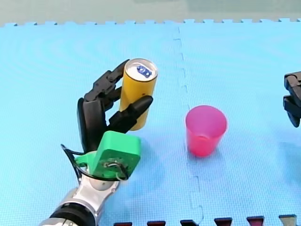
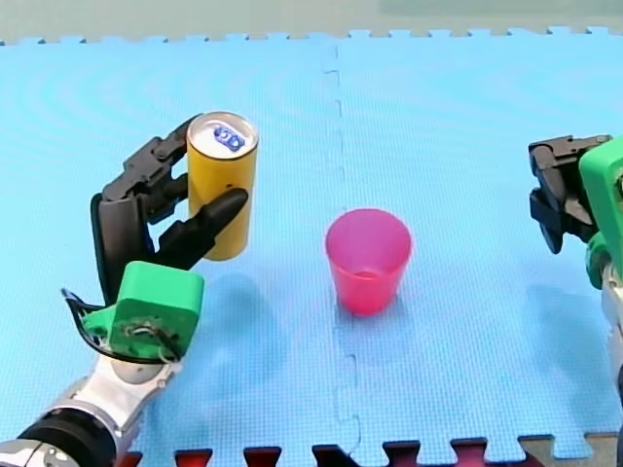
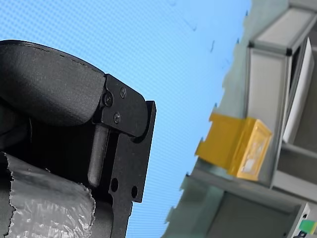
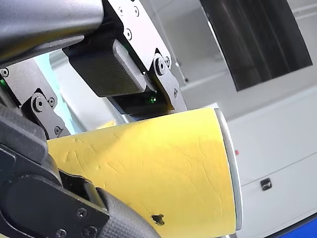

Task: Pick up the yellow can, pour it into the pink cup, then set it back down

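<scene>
My left hand [image 1: 101, 113] is clamping the upright yellow metal can [image 1: 138, 87] mid-body, left of the pink plastic cup [image 1: 205, 129]. I am judging it light, smooth, dentable: moderate squeeze. My right hand [image 2: 560, 190] is hovering at the right edge.

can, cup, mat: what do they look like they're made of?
The yellow can, gripped by the left hand, is likely metal, given its silvery rim and pull-tab top. Its side has a matte, slightly wrinkled yellow wrap. The pink cup is probably plastic: smooth and faintly translucent. The blue mat looks like foam, with a fine texture and toothed interlocking seams. The right hand is at the right edge.
</scene>
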